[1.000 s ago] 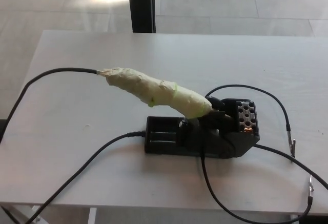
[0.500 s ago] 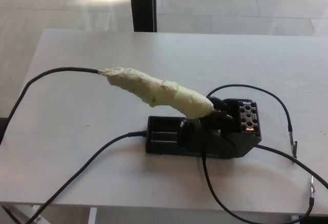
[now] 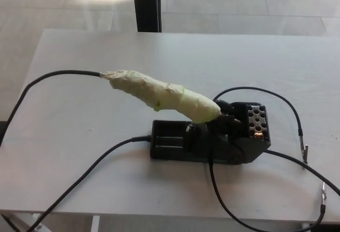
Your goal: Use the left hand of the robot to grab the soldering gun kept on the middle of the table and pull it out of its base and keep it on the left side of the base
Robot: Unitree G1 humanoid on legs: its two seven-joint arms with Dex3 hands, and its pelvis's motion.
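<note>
Soldering gun [image 3: 159,95], its handle wrapped in pale green tape, sits seated in its black base [image 3: 210,139] near the middle of the white table [image 3: 79,115], handle angled up and to the left, its black power cord [image 3: 50,76] trailing off the table's left edge. Over the past second nothing on the table has moved; only the camera's framing has drifted slightly, so the tool stands exactly as it did. Neither robot hand is in view, so their state cannot be told, and the left hand has yet to reach in. Other cables [image 3: 265,96] loop around the base on the right. By this evidence the task has not begun: the grab, the pull from the base and the placing on the bare table to its left all remain ahead.
</note>
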